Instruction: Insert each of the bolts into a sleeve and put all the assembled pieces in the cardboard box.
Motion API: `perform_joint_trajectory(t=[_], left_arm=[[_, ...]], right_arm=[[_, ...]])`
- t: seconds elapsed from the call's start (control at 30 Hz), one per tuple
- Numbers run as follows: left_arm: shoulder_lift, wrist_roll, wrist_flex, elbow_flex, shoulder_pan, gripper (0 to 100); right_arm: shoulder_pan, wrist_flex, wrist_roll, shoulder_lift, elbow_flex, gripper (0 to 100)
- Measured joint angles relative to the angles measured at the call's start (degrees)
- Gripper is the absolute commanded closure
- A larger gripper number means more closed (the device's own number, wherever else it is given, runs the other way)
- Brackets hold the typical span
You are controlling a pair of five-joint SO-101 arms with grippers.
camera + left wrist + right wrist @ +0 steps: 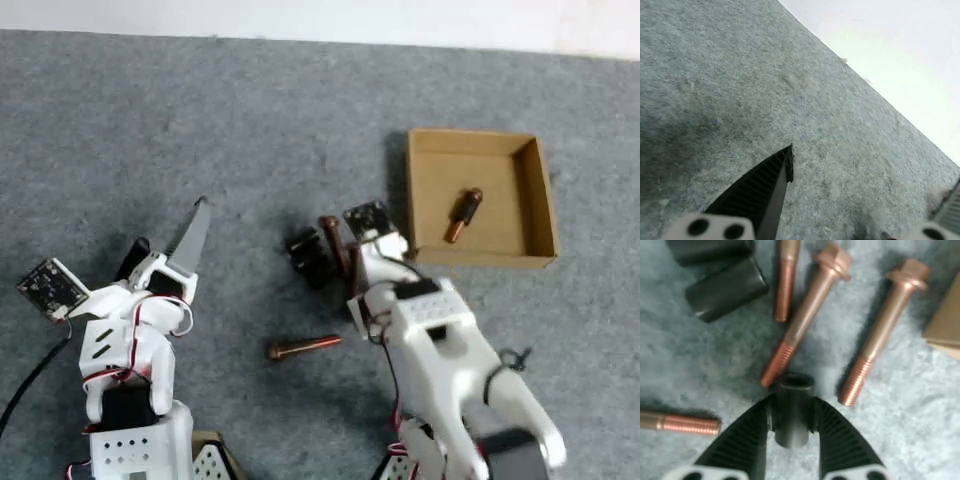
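My right gripper [792, 412] is shut on an upright black sleeve [796, 386], just above the carpet. Beyond it lie three copper bolts [807, 315] [885, 330] [785, 282] and two black sleeves [725, 287] [710, 249]. A fourth bolt [305, 347] lies apart, beside the right arm. The cardboard box [535, 200] holds one bolt in a sleeve [462, 215]. In the high view the right gripper [352, 262] sits among the bolt cluster [333, 238] and sleeves [310, 257]. My left gripper [170, 232] [872, 172] stands open over bare carpet at the left.
Grey carpet covers the table. A corner of the box [946, 325] lies close to the nearest bolt. Free carpet stretches between the two arms and across the far side.
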Motion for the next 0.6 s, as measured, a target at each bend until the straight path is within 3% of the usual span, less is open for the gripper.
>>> perform_joint_trajectory(t=[0.6], left_arm=[[0.0, -3.96, 0.0, 0.0, 10.55, 55]], right_arm=[[6.33, -6.95, 0.09, -30.33, 16.0, 99.4]])
